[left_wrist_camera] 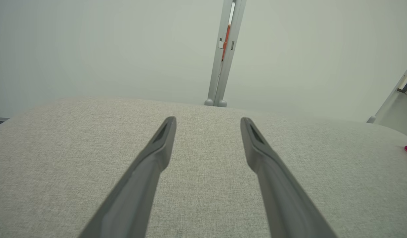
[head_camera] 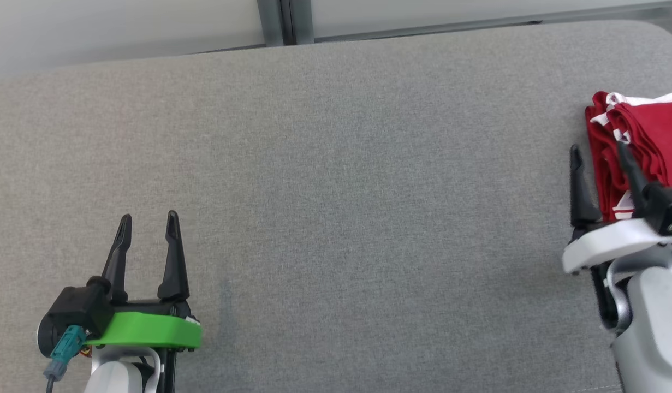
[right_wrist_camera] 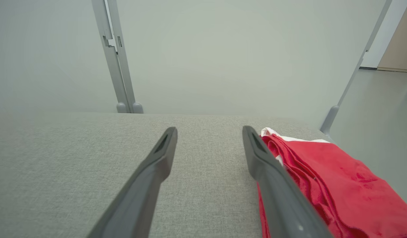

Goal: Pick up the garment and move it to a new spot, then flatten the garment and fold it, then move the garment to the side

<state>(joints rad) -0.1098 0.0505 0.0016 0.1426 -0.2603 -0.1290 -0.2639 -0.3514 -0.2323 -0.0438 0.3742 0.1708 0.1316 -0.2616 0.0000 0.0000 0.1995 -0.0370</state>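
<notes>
The garment (head_camera: 647, 142) is red with white trim and lies folded in a thick stack at the far right of the grey padded table. My right gripper (head_camera: 600, 147) is open beside the stack's left edge, one finger over the red cloth and the other over bare table. In the right wrist view the garment (right_wrist_camera: 332, 172) lies just right of the right finger, with nothing between the fingers of the right gripper (right_wrist_camera: 209, 130). My left gripper (head_camera: 149, 217) stands open and empty at the lower left, far from the cloth; the left wrist view shows the left gripper (left_wrist_camera: 208, 120) over bare fabric.
The grey padded table (head_camera: 336, 191) spreads wide between the two arms. Pale wall panels and a grey metal post (head_camera: 284, 22) stand behind its far edge. The table's right edge runs close to the garment, with floor (right_wrist_camera: 382, 109) beyond it.
</notes>
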